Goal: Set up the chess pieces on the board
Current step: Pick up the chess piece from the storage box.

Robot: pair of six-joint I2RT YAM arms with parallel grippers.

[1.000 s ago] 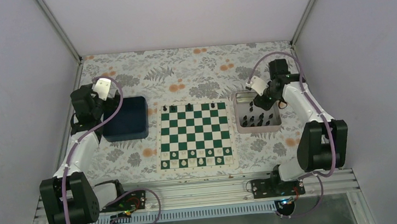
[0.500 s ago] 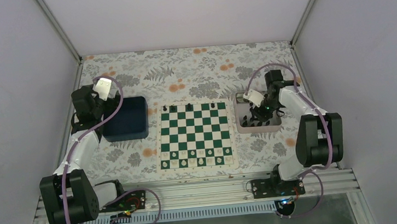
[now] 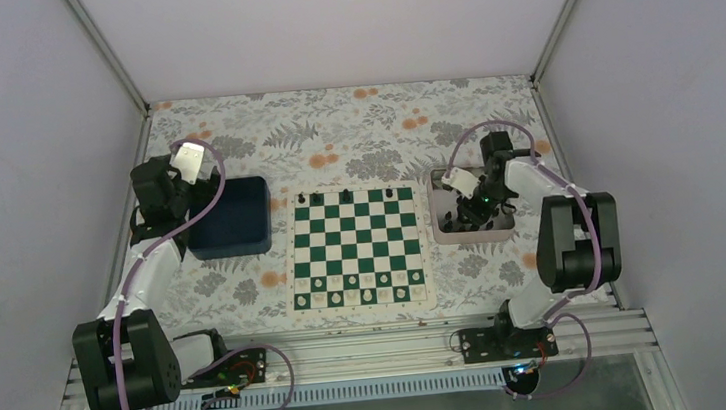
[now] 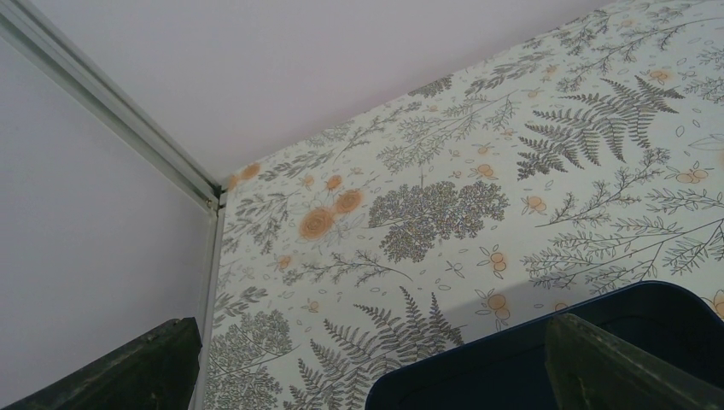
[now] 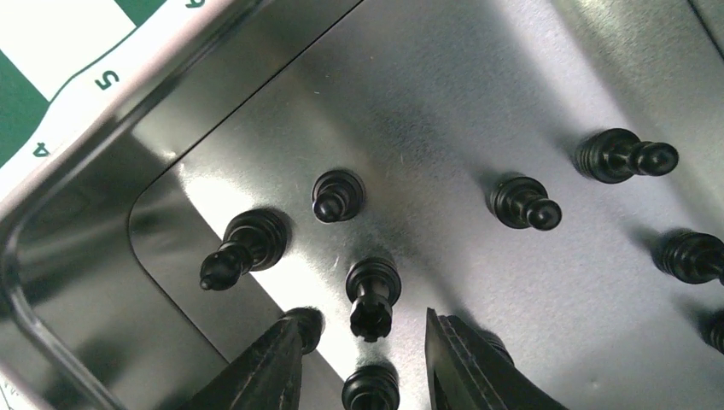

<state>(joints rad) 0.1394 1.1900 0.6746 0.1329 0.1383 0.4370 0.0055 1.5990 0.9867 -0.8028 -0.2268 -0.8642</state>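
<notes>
The green and white board (image 3: 355, 251) lies mid-table, with four black chess pieces (image 3: 346, 196) on its far row and cream pieces along its near rows. Several black pieces stand in the silver metal tray (image 3: 442, 233). My right gripper (image 3: 467, 215) is low inside the tray; in its wrist view it (image 5: 365, 335) is open, its fingers (image 5: 271, 363) on either side of a black rook (image 5: 372, 296), not touching it. Other black pieces (image 5: 522, 202) stand around. My left gripper (image 3: 198, 186) hangs open and empty over the far left corner of the dark blue bin (image 3: 230, 218).
The dark blue bin also shows in the left wrist view (image 4: 512, 371). The tray's rim (image 5: 128, 94) is close on the gripper's left, with the board's numbered edge (image 5: 51, 85) beyond it. White walls enclose the floral tablecloth (image 3: 332, 133).
My right gripper has dropped from above the tray's far edge down into the tray, among the black pieces. The left arm has not moved.
</notes>
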